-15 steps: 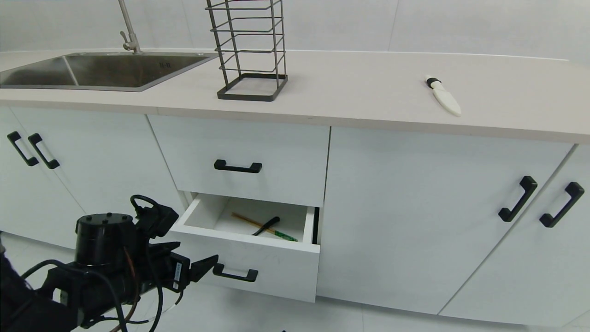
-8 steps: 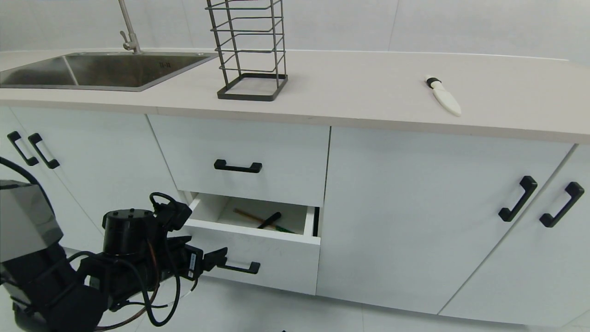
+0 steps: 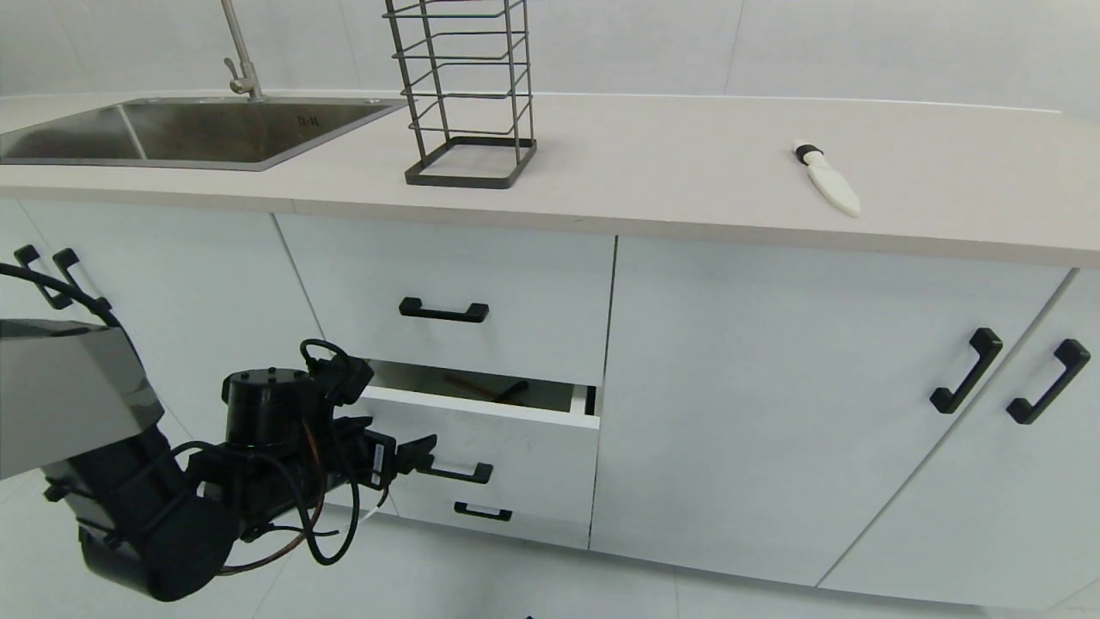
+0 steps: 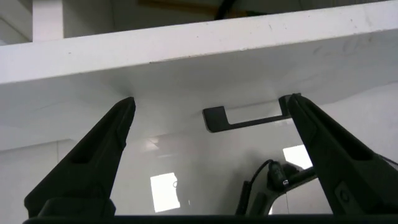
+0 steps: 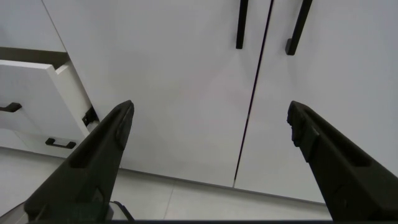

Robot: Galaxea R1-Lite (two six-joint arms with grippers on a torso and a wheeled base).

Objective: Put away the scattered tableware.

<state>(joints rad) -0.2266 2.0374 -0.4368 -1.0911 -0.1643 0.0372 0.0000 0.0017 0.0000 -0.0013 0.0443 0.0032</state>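
Fingers spread wide, the left hand (image 3: 419,453) sits at the handle (image 3: 460,472) of a barely open drawer (image 3: 516,434), chopsticks (image 3: 468,384) and a black utensil (image 3: 514,391) just beyond it inside, a white knife (image 3: 827,179) far up-right on the bench (image 3: 653,180).

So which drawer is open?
The middle drawer: it sticks out, with the left gripper by its handle. The top drawer and bottom drawer sit flush.

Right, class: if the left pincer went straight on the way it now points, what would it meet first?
The open left pincer points at the part-open drawer's front panel, its black handle in line. It would probably meet that handle first; depth is unclear.
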